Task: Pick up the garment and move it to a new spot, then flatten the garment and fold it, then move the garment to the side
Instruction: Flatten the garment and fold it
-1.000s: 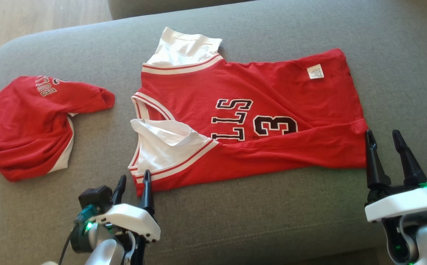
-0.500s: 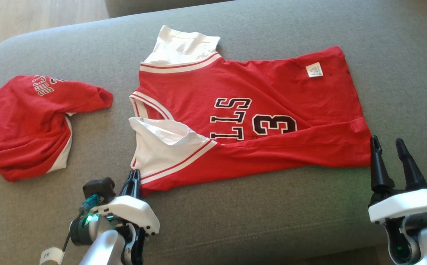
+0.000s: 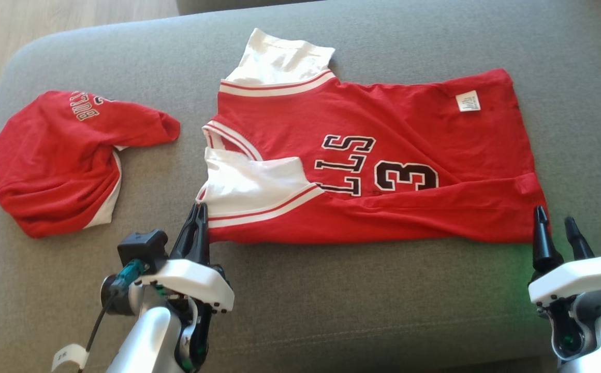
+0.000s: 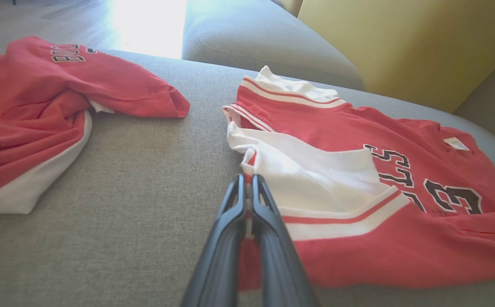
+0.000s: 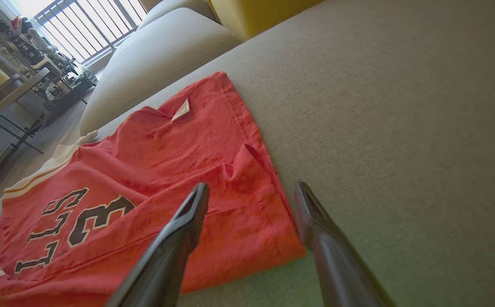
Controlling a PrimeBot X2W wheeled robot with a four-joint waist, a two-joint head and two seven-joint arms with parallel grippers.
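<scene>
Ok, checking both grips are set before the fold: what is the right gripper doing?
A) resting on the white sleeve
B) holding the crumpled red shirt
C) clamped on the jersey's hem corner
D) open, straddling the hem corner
D: the right gripper stands open, one finger over the hem corner of the red jersey, the other over the grey sofa cushion; the left gripper is shut on the jersey's sleeve end.

Grey sofa (image 3: 383, 290) under jersey (image 3: 383, 129), crumpled shirt (image 3: 52, 166)
</scene>
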